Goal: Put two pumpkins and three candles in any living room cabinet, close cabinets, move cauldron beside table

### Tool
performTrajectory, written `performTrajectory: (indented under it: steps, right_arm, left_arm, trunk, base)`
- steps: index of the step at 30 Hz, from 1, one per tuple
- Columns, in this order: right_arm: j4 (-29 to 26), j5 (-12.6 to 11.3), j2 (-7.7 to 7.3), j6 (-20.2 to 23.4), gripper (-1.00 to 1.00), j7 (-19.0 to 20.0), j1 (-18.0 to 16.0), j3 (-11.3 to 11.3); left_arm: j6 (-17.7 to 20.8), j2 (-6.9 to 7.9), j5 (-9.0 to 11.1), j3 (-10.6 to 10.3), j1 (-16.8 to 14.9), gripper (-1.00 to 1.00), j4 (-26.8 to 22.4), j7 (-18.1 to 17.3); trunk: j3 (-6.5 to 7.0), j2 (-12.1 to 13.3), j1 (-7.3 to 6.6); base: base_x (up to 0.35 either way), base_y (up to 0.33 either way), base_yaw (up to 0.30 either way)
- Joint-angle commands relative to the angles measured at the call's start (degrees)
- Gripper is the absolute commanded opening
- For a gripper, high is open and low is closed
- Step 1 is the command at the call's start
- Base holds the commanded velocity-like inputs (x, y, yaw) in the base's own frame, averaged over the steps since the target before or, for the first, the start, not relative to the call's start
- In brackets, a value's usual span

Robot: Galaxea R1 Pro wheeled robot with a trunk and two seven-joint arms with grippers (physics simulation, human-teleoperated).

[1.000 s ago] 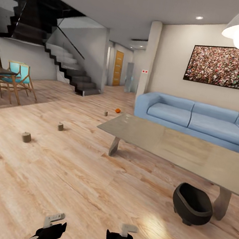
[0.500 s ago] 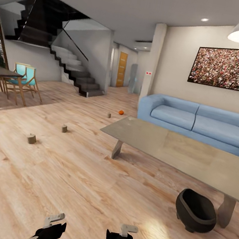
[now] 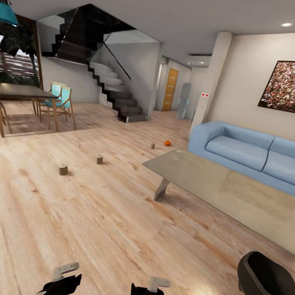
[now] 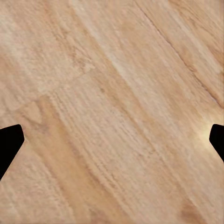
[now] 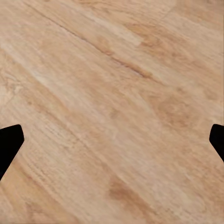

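Wood-plank floor under both jaws, task items ahead

Wood-plank floor point(image 3: 104, 227) lies beneath both arms. The left jaws point(image 3: 65, 273) and right jaws point(image 3: 156, 284) sit low in the head view, side by side. In each wrist view the two dark fingertips point(image 4: 9, 144) point(image 5: 9, 144) stand at opposite edges with bare floor between them: both jaws are apart and hold nothing.

Ahead and to the right of the right jaws, the black cauldron point(image 3: 266, 284) rests on the floor, just beside the near edge of the low grey worktop point(image 3: 235, 197).

Ahead and to the left of the left jaws, the nearest candle point(image 3: 63, 169) stands on the floor. A second candle point(image 3: 99, 159) stands beyond it, and a third candle point(image 3: 152, 145) farther still, near the worktop's far corner. Just beyond the third candle lies an orange pumpkin point(image 3: 167, 143).

Far left of the left jaws, an orange sliver at the picture edge cannot be identified.

Beyond the worktop stands a blue sofa point(image 3: 257, 155). Farther off are a dining table point(image 3: 12, 92), turquoise chairs point(image 3: 59, 98) and a dark staircase point(image 3: 113, 93).
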Motion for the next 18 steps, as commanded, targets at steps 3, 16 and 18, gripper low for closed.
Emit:
performTrajectory:
  steps: [3, 16, 18]
  right_arm:
    - [-0.09, -0.59, -0.06, -0.08, 1.0, -0.45, -0.03, 0.47]
    - [-0.03, -0.67, -0.06, -0.08, 1.0, -0.76, -0.03, 0.46]
    - [-0.02, -0.67, -0.06, -0.08, 1.0, -0.81, -0.03, 0.48]
  left_arm:
    - [-0.02, 0.0, 0.64, 0.04, -0.03, 1.0, 0.0, 0.1]
    - [-0.02, 0.01, 0.68, 0.05, -0.03, 1.0, 0.07, 0.1]
    - [-0.02, 0.01, 0.64, 0.0, -0.03, 1.0, 0.07, 0.1]
  trunk:
    - [-0.06, -0.02, 0.0]
    - [-0.06, -0.02, 0.0]
    - [-0.06, -0.02, 0.0]
  base:
    - [0.176, 0.1, 0.291]
    - [0.144, 0.07, 0.163]
    - [0.004, -0.142, 0.275]
